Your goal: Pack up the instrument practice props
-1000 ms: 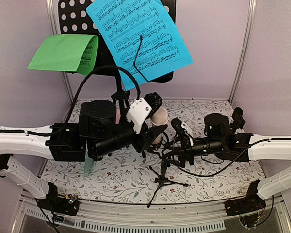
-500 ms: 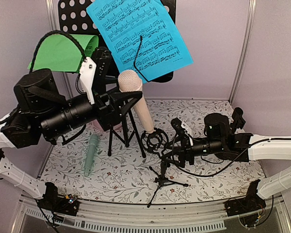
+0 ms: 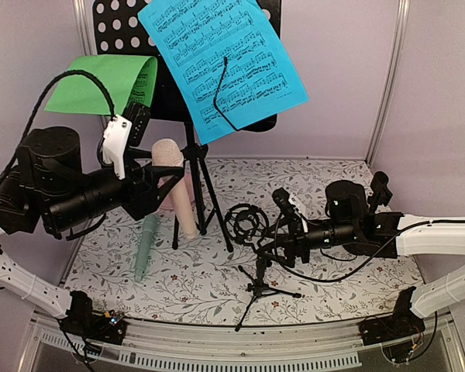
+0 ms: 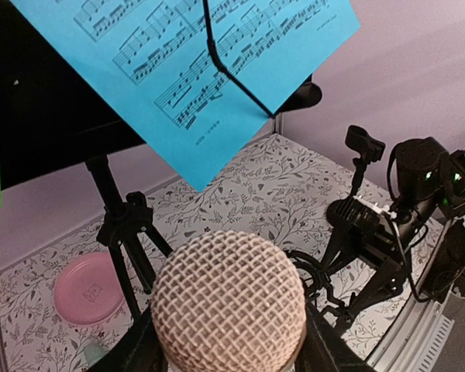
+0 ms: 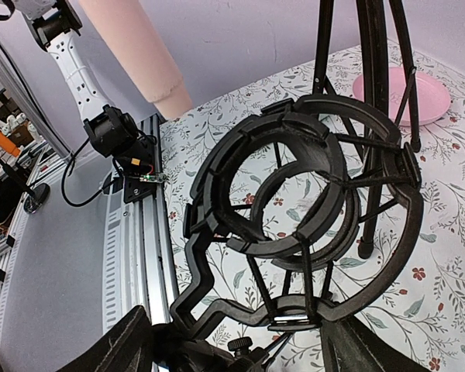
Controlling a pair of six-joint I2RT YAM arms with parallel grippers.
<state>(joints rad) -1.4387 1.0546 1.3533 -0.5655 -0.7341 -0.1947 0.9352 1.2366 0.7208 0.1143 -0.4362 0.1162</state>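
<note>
My left gripper is shut on the peach microphone and holds it tilted above the table's left side; its mesh head fills the left wrist view. The mint-green microphone lies on the table below it. My right gripper is part open at the stem of a small black microphone tripod, whose empty shock mount stands before its fingers. The black perforated music desk stands at the back on tripod legs, holding the blue sheet and the green sheet.
A pink round plate lies behind the music desk's legs and also shows in the right wrist view. A second black clip stand rises behind my right arm. Purple walls close the back and sides. A metal rail runs along the front.
My left arm lifted the peach microphone out of the shock mount, swung it up and left, then lowered it somewhat. The right arm has not moved.
</note>
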